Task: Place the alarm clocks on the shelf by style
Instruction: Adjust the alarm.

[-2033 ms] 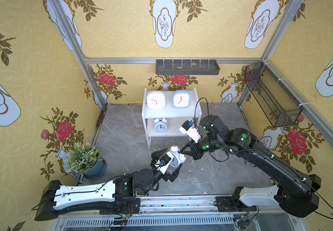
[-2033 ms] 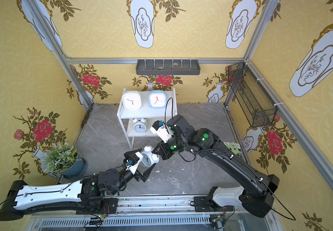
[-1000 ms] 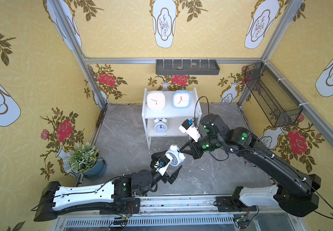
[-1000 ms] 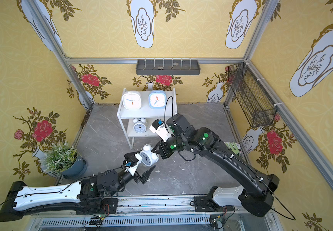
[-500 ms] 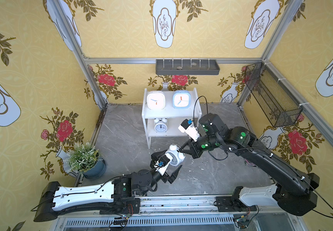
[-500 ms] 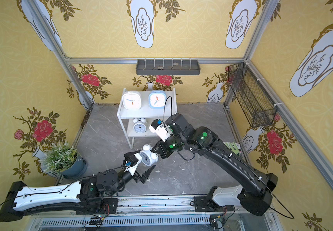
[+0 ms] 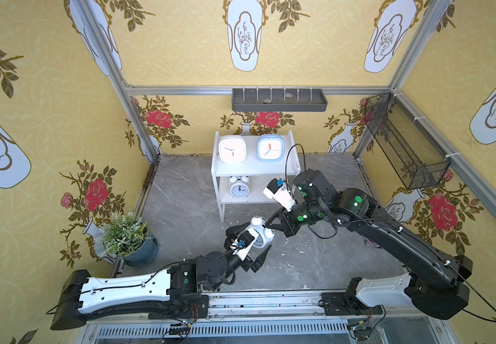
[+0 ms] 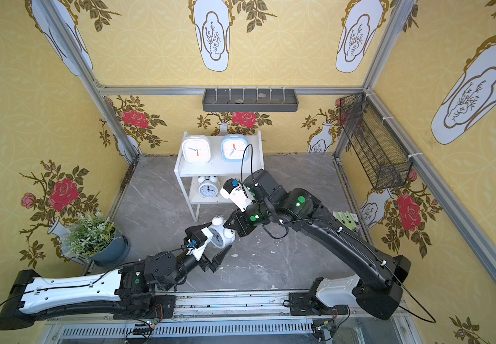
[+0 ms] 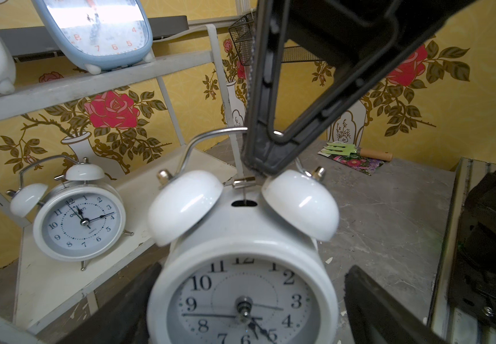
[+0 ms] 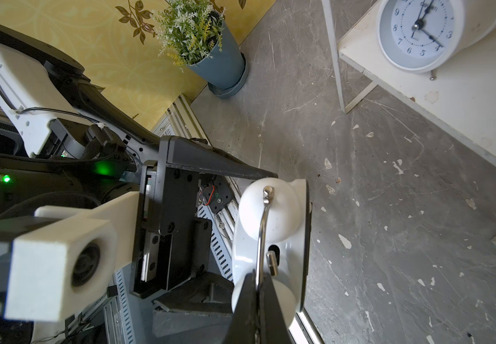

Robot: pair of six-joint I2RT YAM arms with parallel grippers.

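A white twin-bell alarm clock hangs well above the floor in front of the shelf. My right gripper is shut on its wire handle. My left gripper is open, with one finger on each side of the clock's body and a gap showing on one side. On the shelf's top tier stand a white rounded-square clock and a light blue one. Another twin-bell clock stands at the left of the lower tier.
A potted plant stands at the left wall. A grey wall tray hangs on the back wall and a black mesh basket on the right wall. A seed packet with a green fork lies at the right wall.
Almost nothing has moved. The twin-bell clock hangs in the same spot, the right gripper still pinches its handle, and the left jaws stay spread around it.
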